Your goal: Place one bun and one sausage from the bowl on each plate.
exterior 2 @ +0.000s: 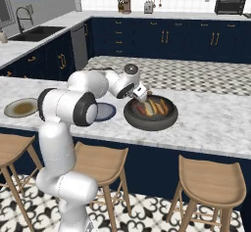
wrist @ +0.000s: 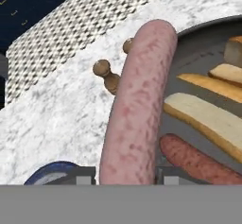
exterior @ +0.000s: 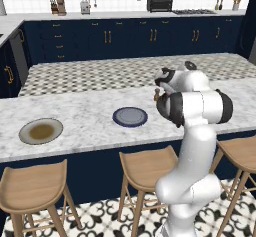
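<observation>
Gripping a sausage (wrist: 137, 105), end effector (wrist: 126, 176) narrowed around it, above the bowl (exterior 2: 147, 121)

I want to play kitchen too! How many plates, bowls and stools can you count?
Plates: 2, one blue and one beige
Bowl: 1
Stools: 3
Total: 6
</observation>
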